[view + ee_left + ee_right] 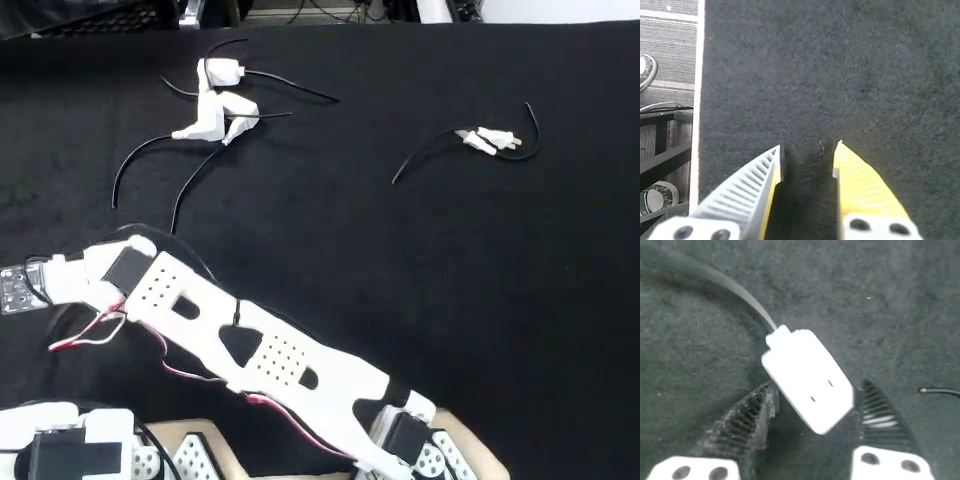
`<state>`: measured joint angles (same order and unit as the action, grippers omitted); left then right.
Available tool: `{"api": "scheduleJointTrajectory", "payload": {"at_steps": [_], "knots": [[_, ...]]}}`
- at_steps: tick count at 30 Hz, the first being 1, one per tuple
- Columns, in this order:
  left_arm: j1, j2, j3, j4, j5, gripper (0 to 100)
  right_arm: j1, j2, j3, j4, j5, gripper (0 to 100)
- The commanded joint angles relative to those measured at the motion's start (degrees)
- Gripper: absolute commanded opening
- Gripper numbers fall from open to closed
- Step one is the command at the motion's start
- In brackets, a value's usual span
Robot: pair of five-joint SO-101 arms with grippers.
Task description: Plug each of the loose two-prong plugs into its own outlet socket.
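Left gripper jaws spread above black cloth. Right gripper jaws spread astride outlet socket. Loose plugs at 2 o'clock; connector cluster at 11 o'clock.

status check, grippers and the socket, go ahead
left gripper open, empty. right gripper open, astride outlet socket. two plugs loose on the cloth, no obstruction seen.

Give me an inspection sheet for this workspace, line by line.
Surface: black cloth.
Job's things: white outlet socket; white connector cluster, far left; two white plugs, far right.
Clutter: nothing seen.
Grippers: left gripper open over bare cloth; right gripper open astride the socket.
Cables: black leads trail from the connectors; red and white wires along an arm.
Surroundings: floor past the table edge.
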<state>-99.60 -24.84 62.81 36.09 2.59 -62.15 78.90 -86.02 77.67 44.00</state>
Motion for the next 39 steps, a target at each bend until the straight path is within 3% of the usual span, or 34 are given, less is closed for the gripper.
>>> {"api": "scheduleJointTrajectory", "payload": {"at_steps": [1,5,11,18,29,33,39], "knots": [[-0.6,-0.3,-2.6,-0.1,-0.7,17,-0.9,-1.5,0.3,0.8,0.6,19.4],[-0.3,-0.3,-2.5,-0.1,-0.7,17,-0.5,-1.6,0.1,2.5,3.3,17.5],[-0.1,-0.3,-2.5,-0.1,-0.7,17,0.4,-2.0,-0.3,6.3,7.2,0.9],[0.0,-0.3,-2.4,-0.1,-0.7,17,0.1,-8.6,-2.9,16.4,10.2,1.3],[2.2,-0.3,-1.6,-0.1,-0.9,17,5.4,-14.7,-3.4,17.2,10.4,1.2],[9.5,-0.3,-0.4,-0.1,-0.7,17,7.8,-17.3,-2.9,17.6,8.4,1.2],[26.6,-1.0,0.7,-0.1,-0.4,17,13.5,-18.7,-3.3,20.7,4.6,1.2]]}}
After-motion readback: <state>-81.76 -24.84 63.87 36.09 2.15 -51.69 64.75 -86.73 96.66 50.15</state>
